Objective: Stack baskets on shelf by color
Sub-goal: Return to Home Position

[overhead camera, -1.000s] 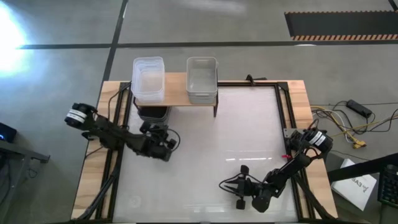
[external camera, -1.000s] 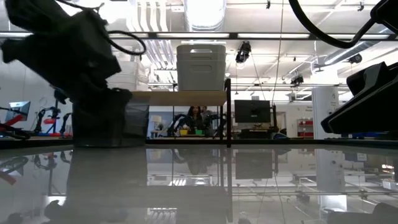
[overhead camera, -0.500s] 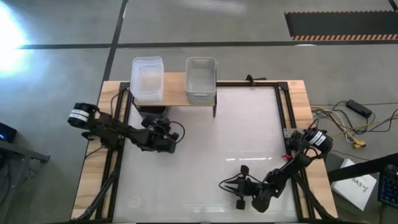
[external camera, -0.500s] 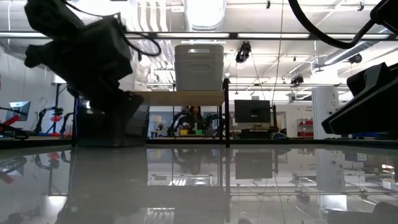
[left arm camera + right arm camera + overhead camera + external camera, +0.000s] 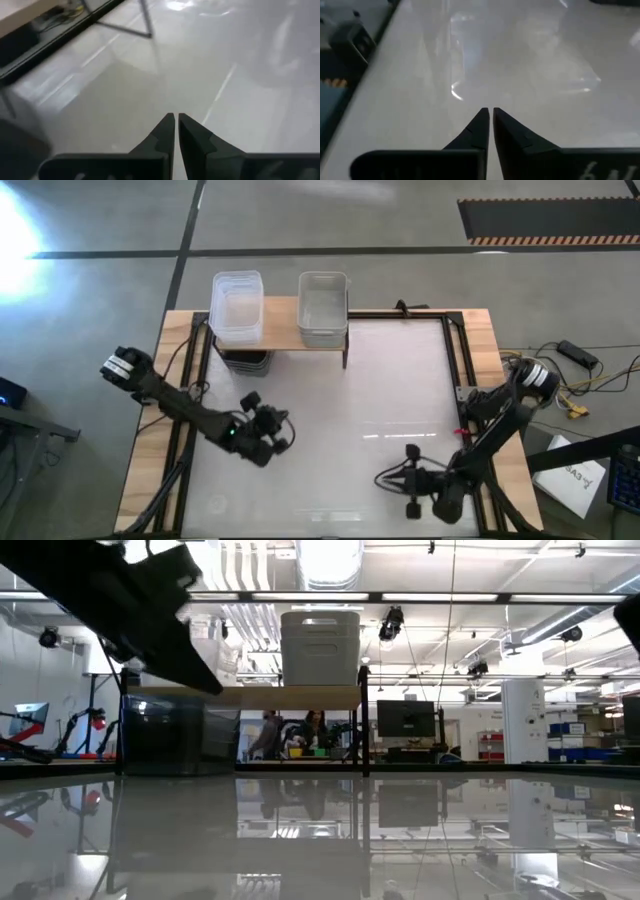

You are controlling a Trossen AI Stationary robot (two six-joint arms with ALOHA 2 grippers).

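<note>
Looking down on the white table (image 5: 380, 390), the wooden shelf (image 5: 280, 328) sits at eleven o'clock. The clear bins (image 5: 237, 310) are nested on its nine o'clock end and the light grey bin (image 5: 323, 305) on its three o'clock end. The dark bins (image 5: 245, 361) are tucked underneath, below the clear ones. The sorting looks finished.

The left gripper (image 5: 176, 117) hangs over bare tabletop at about eight o'clock, jaws pressed together on nothing. The right gripper (image 5: 491, 110) is at five o'clock, jaws likewise together and empty.

These bins look light and stiff, with thin, slick walls. I'd pinch a short rim wall, one finger inside and one outside, because squeezing across the body could let it slip.
</note>
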